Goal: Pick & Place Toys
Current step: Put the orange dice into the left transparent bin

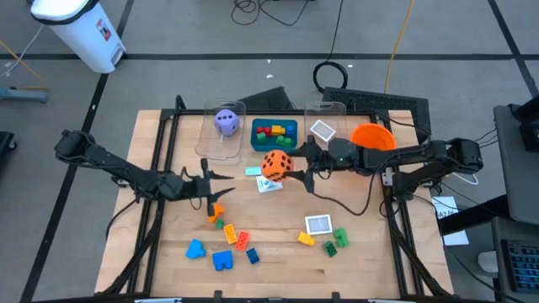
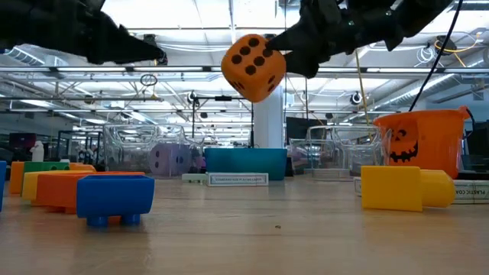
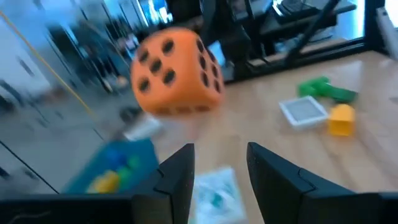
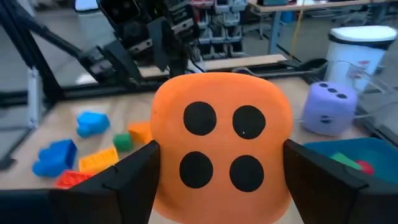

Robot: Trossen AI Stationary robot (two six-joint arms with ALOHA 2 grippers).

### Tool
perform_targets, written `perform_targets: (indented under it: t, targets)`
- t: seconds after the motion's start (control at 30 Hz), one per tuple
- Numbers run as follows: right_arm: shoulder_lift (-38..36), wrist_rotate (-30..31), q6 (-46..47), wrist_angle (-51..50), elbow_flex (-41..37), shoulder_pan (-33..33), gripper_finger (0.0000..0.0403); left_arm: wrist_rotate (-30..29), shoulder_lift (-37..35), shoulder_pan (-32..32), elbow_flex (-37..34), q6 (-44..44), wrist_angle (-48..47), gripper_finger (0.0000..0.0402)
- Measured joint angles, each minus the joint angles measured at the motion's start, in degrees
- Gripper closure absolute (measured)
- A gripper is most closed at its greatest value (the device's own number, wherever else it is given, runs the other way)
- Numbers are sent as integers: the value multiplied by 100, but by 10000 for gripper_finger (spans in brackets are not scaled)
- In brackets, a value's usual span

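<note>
Overhead, the right gripper (image 1: pixel 290 171) holds the orange die (image 1: pixel 276 164) just in front of the teal tray (image 1: pixel 274 145); to place it well, I judge it should clear a bin rim before releasing. The right arm reaches in nearly level. The left gripper (image 1: pixel 210 187) hovers beside the bricks (image 1: pixel 229 234), well left of the die.

Low down, the die hangs high above the table (image 2: pixel 290 237).

From the left wrist, its fingers (image 3: pixel 179 177) stand partly apart, empty.

From the right wrist, both fingers (image 4: pixel 127 180) squeeze the die's sides.
</note>
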Motion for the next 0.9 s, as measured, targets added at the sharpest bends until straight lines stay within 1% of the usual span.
perform_targets:
  t: [0.13, 0.23, 0.3, 0.37, 0.47, 0.57, 0.67, 0.77, 0.9]
  targets:
    - [175, -301, 296, 590, 4, -139, 115, -29, -1, 168, 225, 957, 51, 222]
    - [386, -324, 539, 973, -14, -221, 115, -33, -2, 208, 454, 1565, -107, 188]
    - [609, -337, 697, 1595, 0, -282, 115, -35, 0, 208, 594, 1855, -177, 163]
    - [812, -583, 899, 2034, 6, -377, 115, -35, -2, 208, 718, 2069, -188, 140]
    - [1110, -1053, 1210, 2710, -2, -501, 115, -37, -2, 208, 798, 2280, -201, 107]
    - [1275, -1230, 1413, 3245, 0, -589, 115, -68, -1, 208, 809, 2471, -206, 82]
    - [1329, -1247, 1485, 3419, -2, -619, 115, -225, 138, 227, 816, 2523, -202, 64]
    - [1325, -1225, 1462, 3535, -1, -619, 115, -249, 301, 308, 816, 2519, -220, 52]
    - [1326, -1232, 1514, 3636, -2, -615, 114, -180, 585, 467, 816, 2553, 130, 43]
